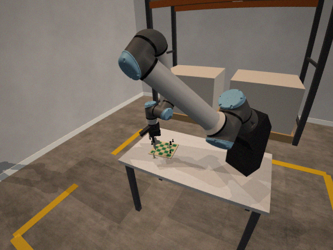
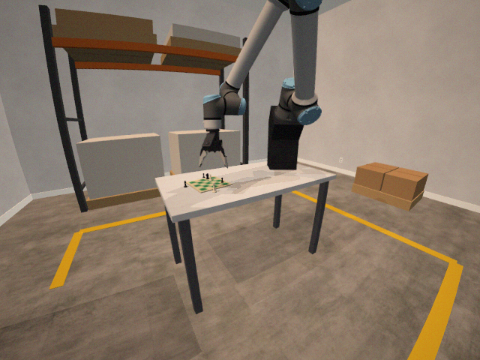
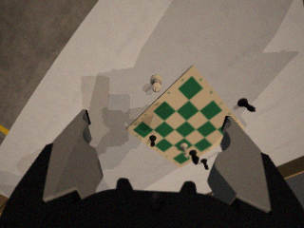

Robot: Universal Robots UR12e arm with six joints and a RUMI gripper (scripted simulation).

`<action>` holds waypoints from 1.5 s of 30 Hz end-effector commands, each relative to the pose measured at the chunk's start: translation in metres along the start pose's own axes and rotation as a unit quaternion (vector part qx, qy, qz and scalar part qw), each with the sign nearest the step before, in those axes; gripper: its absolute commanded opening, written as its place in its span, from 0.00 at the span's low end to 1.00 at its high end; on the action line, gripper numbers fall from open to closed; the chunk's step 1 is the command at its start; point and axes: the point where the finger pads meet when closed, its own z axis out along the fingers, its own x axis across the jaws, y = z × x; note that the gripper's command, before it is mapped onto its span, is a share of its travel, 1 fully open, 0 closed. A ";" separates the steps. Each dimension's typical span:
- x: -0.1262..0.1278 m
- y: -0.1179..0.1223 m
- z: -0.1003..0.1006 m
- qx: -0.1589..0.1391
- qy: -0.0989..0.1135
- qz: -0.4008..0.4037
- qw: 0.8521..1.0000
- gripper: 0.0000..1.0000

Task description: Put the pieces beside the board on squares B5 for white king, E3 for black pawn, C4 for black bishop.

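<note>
The green and cream board [image 1: 164, 148] [image 2: 200, 185] [image 3: 187, 128] lies on the table. The white king [image 1: 153, 155] [image 2: 214, 189] [image 3: 156, 83] stands beside one edge of it. A larger black piece, apparently the bishop [image 1: 152, 142] [image 2: 185, 184] [image 3: 245, 104], stands off another edge. A small black piece, apparently the pawn [image 1: 172, 140] [image 2: 203, 175] [image 3: 204, 163], stands off the side by the black and white pair. My gripper [image 1: 154, 147] [image 2: 213, 166] [image 3: 156, 113] is open and empty, high above the table, turned askew to the board. The edge letters are too small to read.
On the board stand a black piece [image 1: 170, 151] [image 2: 222, 180] [image 3: 152, 140] near one corner, and a white piece [image 1: 169, 146] [image 3: 184, 147] close to another black piece [image 1: 170, 142] [image 2: 207, 176] [image 3: 194, 157]. Large boxes and a rack stand behind the table.
</note>
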 end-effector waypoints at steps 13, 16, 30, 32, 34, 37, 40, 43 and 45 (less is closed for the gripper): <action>0.000 0.000 0.000 0.000 0.000 -0.008 1.000 0.25; 0.000 0.000 0.000 0.000 0.000 -0.008 1.000 0.25; 0.000 0.000 0.000 0.000 0.000 -0.008 1.000 0.25; 0.000 0.000 0.000 0.000 0.000 -0.008 1.000 0.25; 0.000 0.000 0.000 0.000 0.000 -0.008 1.000 0.25; 0.000 0.000 0.000 0.000 0.000 -0.008 1.000 0.25; 0.000 0.000 0.000 0.000 0.000 -0.008 1.000 0.25; 0.000 0.000 0.000 0.000 0.000 -0.008 1.000 0.25; 0.000 0.000 0.000 0.000 0.000 -0.008 1.000 0.25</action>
